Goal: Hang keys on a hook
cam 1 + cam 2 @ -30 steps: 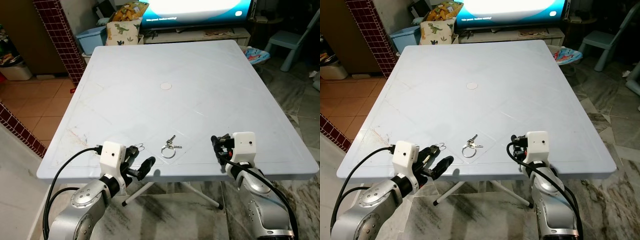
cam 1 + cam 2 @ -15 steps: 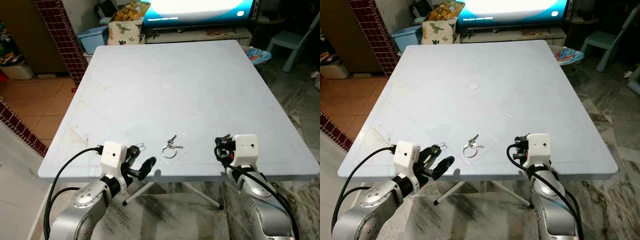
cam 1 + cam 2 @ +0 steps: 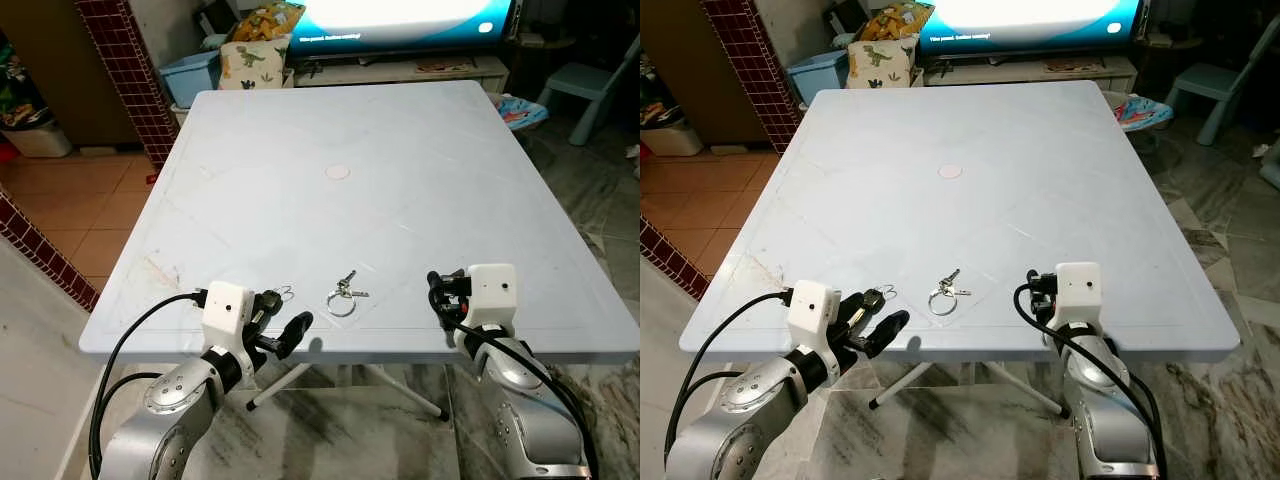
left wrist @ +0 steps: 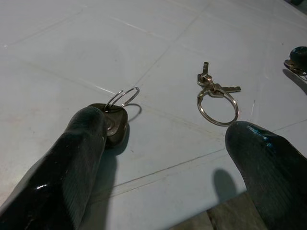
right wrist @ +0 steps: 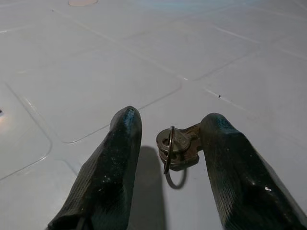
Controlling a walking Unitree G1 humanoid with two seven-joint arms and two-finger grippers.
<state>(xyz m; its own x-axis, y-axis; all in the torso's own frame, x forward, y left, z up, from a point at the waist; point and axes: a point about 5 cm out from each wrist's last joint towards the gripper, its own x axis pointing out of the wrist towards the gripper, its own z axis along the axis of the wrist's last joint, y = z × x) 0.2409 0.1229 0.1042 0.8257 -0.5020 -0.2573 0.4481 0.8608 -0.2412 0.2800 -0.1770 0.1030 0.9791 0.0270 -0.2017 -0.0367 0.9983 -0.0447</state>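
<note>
Home living room: television, table

The right claw now sits at the same place along the near edge of the table as a second ago, though the whole scene shifts a little with the camera's own drift.

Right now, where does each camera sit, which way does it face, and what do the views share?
Left eye: head, looking down at the table; both arms and the key ring show.
Right eye: same scene, slightly offset.
Left wrist: on the left arm, along the open left hand at a dark key, with the key ring beyond.
Right wrist: on the right arm, along the right hand at a brass key.
Shared: key ring, in both eyes and left wrist.
</note>
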